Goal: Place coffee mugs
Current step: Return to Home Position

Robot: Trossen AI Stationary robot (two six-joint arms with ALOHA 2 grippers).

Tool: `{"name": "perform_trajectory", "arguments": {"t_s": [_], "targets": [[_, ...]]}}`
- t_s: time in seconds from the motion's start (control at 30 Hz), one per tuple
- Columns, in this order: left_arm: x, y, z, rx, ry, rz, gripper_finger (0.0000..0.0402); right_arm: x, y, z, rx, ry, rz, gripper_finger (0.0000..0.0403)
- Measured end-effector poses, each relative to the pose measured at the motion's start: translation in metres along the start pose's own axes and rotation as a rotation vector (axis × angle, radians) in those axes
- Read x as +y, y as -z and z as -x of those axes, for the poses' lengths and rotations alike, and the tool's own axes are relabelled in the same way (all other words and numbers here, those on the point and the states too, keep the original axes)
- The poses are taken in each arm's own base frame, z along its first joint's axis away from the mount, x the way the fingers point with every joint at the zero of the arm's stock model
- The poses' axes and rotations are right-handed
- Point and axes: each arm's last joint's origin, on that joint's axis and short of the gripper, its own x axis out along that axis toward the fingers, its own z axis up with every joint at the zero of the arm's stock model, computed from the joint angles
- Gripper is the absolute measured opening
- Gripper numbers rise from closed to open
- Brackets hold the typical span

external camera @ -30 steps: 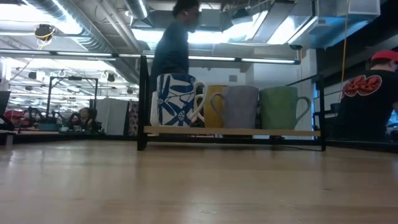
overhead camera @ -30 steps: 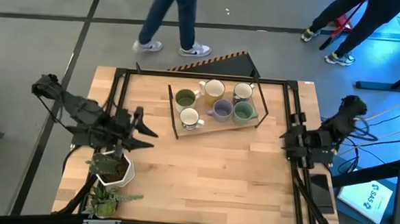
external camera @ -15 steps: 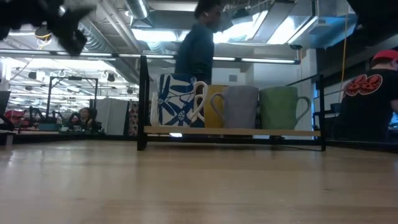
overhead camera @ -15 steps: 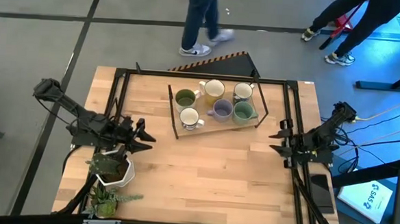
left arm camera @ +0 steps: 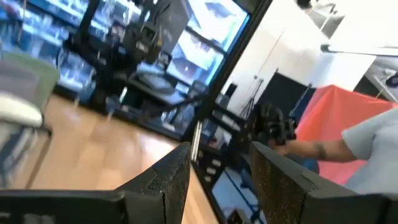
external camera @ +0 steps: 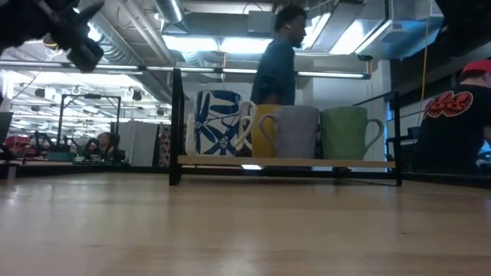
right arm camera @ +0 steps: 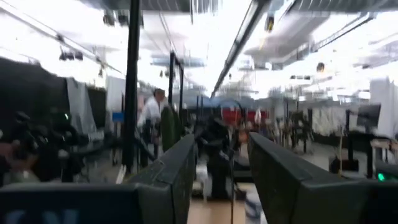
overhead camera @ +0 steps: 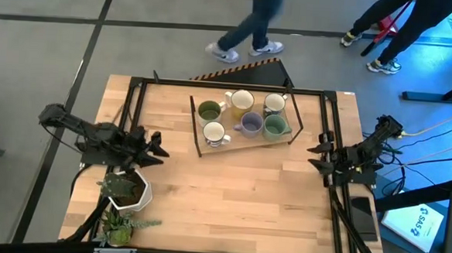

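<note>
Six mugs stand on their bases on a dark-framed wooden tray [overhead camera: 196, 129] at the table's far middle: olive green [overhead camera: 209, 111], cream [overhead camera: 241, 101], white [overhead camera: 274, 104], white with blue pattern [overhead camera: 214, 133], lavender [overhead camera: 251, 125] and teal-green [overhead camera: 276, 127]. The low view shows the blue-patterned mug [external camera: 217, 123], the lavender mug [external camera: 298, 132] and a green mug [external camera: 345, 132] side by side. My left gripper [overhead camera: 157, 147] hovers open by the table's left edge, well short of the tray. My right gripper [overhead camera: 315, 157] hovers open at the right edge. Both wrist views show a clear gap between the fingers, left [left arm camera: 221, 177] and right [right arm camera: 221, 177].
A white hexagonal plant pot [overhead camera: 129, 193] and a second plant [overhead camera: 120, 225] sit at the near left corner, just below my left gripper. Black frame rails [overhead camera: 228, 86] run round the table. People walk on the floor beyond the far edge. Bare wood [overhead camera: 238, 197] spans the near half.
My left gripper has drawn back a little toward the table's left edge, its arm folding in, and the arm now shows at the upper left of the low view. My right arm has reached slightly toward the table's middle. The mugs have stayed put. A person has walked past beyond the far edge.
</note>
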Motion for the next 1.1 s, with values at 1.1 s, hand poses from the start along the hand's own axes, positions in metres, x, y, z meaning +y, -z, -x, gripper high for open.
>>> {"name": "perform_trajectory", "arguments": {"t_s": [1.1], "targets": [[0.028, 0.019, 0.014, 0.092, -0.245, -0.138, 0.0159, 0.018, 0.047, 0.008, 0.413, -0.4, 0.084, 0.0143]]}}
